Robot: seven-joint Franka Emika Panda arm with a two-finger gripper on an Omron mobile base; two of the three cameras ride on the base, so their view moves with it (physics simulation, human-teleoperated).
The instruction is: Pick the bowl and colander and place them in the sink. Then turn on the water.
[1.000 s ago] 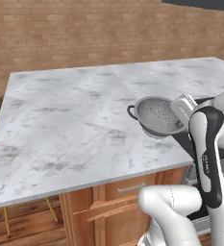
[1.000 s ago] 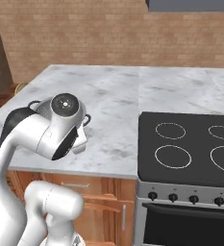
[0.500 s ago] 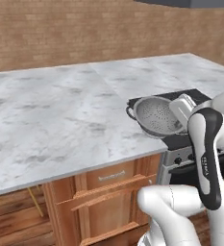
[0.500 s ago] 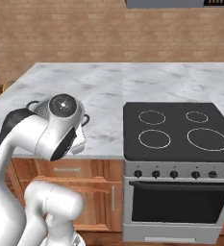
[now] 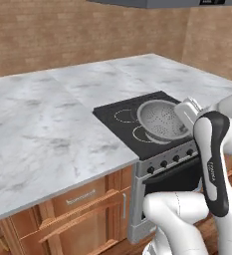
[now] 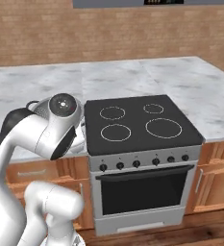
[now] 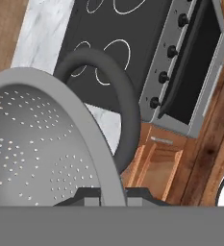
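The grey perforated colander (image 5: 160, 119) hangs in the air in front of the counter, short of the black stovetop (image 5: 118, 118), tilted toward the left base camera. My gripper (image 5: 183, 114) is shut on its rim at the right side. In the hand view the colander (image 7: 36, 144) looms at the left, its dark loop handle (image 7: 120, 96) arches above the rim, and my gripper (image 7: 112, 194) pinches the rim at the bottom. From the right base camera my arm hides most of the colander; one loop handle (image 6: 31, 103) peeks out. The bowl and the sink are out of view.
A stove with four ring marks (image 6: 142, 125), knobs and an oven door (image 6: 142, 192) stands between two stretches of grey marble counter (image 5: 43, 124) (image 6: 190, 81). Wooden cabinet fronts (image 5: 77, 209) run below. A brick wall (image 6: 108, 33) backs the counter.
The whole picture has slid as the base turned to the right; the stove now lies in front of the arm. The colander stays held in the same pose.
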